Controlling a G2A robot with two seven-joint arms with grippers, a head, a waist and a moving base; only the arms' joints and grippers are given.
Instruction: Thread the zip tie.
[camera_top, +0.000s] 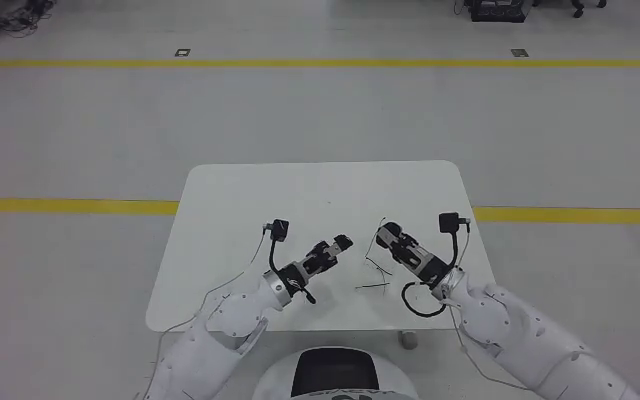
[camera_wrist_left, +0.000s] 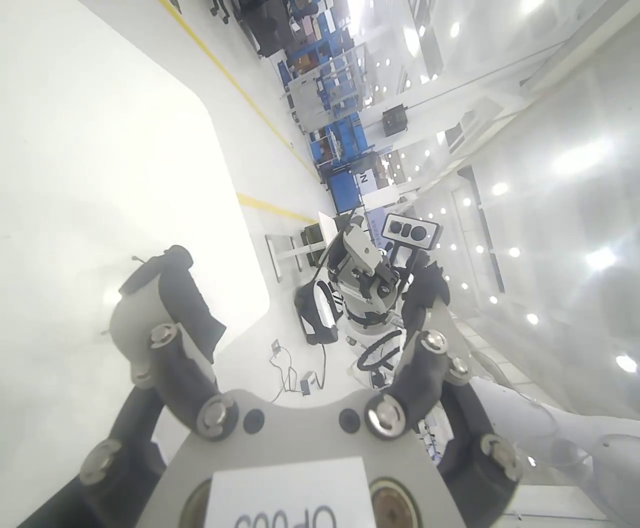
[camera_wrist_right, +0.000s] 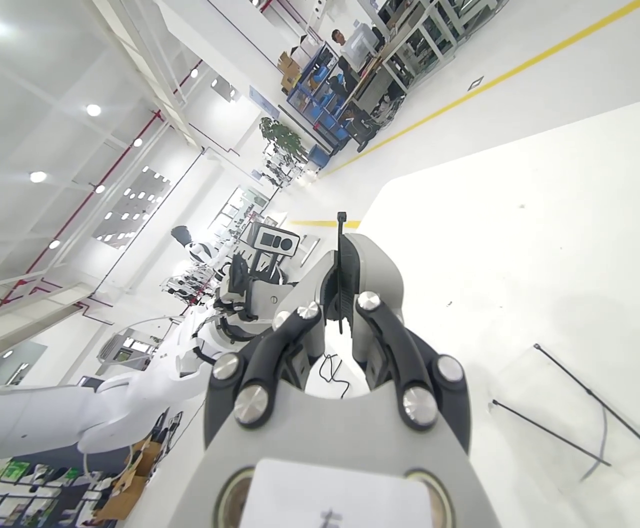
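Right gripper (camera_wrist_right: 339, 252) is clamped shut on a black zip tie (camera_wrist_right: 342, 282). I can see the tie's head end sticking out beyond the tips, over the table (camera_top: 300, 190). My left gripper (camera_wrist_left: 300, 270) is spread wide with nothing in it, and it faces the right one across a gap. Two loose ties (camera_wrist_right: 575, 382) lie flat on the table, roughly between my two arms.
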